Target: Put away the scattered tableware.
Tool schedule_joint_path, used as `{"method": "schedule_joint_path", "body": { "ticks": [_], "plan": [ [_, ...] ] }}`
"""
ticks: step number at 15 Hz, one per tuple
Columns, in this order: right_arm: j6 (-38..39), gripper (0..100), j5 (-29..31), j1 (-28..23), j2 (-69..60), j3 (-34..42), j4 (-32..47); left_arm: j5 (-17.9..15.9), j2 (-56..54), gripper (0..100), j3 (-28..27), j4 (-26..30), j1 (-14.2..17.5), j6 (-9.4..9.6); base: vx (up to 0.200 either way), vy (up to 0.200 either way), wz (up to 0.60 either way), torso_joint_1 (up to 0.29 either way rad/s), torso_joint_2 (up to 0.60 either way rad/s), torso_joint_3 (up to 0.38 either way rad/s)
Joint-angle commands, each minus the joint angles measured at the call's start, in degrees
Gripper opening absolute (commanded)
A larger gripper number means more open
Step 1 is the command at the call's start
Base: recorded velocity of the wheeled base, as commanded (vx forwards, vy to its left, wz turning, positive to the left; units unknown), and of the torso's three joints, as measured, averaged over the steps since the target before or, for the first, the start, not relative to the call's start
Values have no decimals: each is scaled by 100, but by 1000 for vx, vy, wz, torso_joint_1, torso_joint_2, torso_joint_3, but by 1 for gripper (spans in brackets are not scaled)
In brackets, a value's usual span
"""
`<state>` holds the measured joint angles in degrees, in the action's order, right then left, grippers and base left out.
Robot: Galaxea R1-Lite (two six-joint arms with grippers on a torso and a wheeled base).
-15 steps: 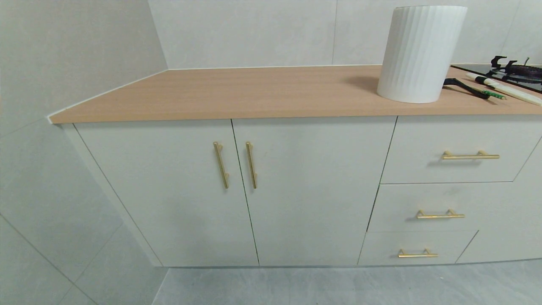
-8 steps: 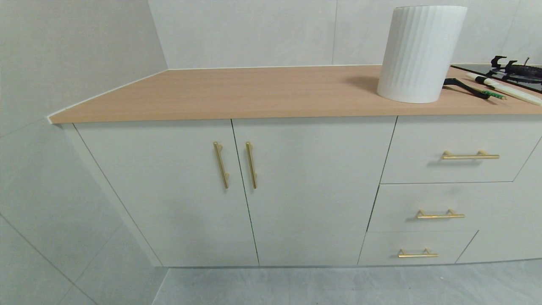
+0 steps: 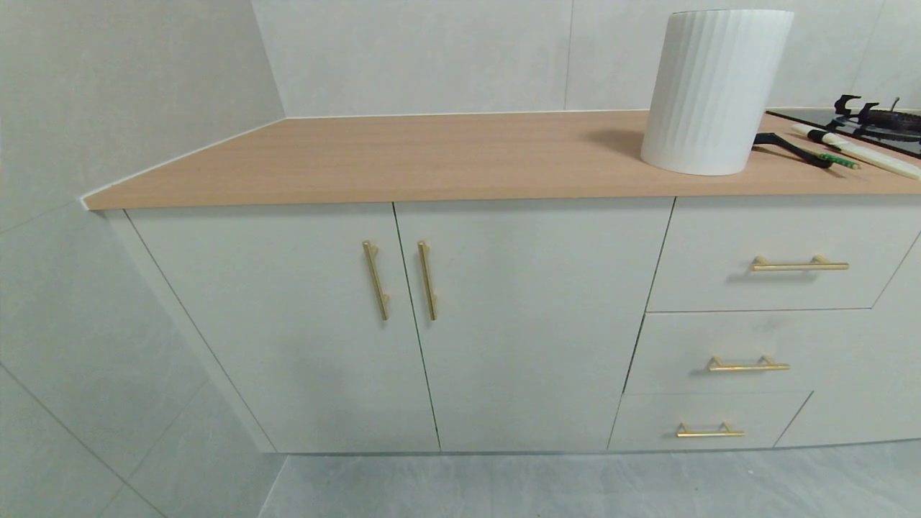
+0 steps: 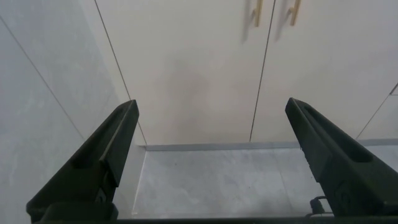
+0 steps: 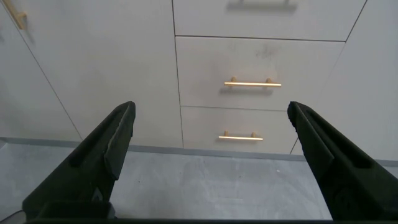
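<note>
Tableware lies loose at the right end of the tabletop; none of it is in hand. Left jaws: spread wide and empty, held low, facing the foot of the pale double cabinet doors [image 4: 199,74] and the grey tiled floor [image 4: 217,180]. Right jaws: also spread and empty, held low in front of the pale drawer stack, facing the middle drawer's slim brass handle [image 5: 252,83]. I read both as a carry posture, tucked below the work surface so the arms clear its edge.

Outward, on the wood-grain tabletop [image 3: 396,155], a tall white ribbed cylindrical container [image 3: 716,93] stands upright toward the right. I take it as the likely holder. Just beside it on the right lie a black-handled utensil [image 3: 791,150], a short green-tipped piece [image 3: 838,160] and a long white utensil [image 3: 863,152], flat and close together. A black hob burner [image 3: 878,119] sits behind them. In my judgement the task has not begun, and the rig must shift right before either arm can reach.
</note>
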<state>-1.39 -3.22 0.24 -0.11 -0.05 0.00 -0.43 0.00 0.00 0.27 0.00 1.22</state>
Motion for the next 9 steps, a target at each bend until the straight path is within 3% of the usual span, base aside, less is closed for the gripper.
{"method": "schedule_joint_path", "body": {
  "ticks": [1,2,9],
  "plan": [
    [-2,100,-3,2,11,-4,0,-1,9,100,0,-9,0,-52,0,0,0,0,0,0],
    [7,100,-3,2,11,5,0,8,9,100,0,-9,0,-60,0,0,0,0,0,0],
    [7,100,-12,2,11,-4,0,-1,9,100,0,-9,0,-60,0,-200,0,4,2,3]
  ]
}}
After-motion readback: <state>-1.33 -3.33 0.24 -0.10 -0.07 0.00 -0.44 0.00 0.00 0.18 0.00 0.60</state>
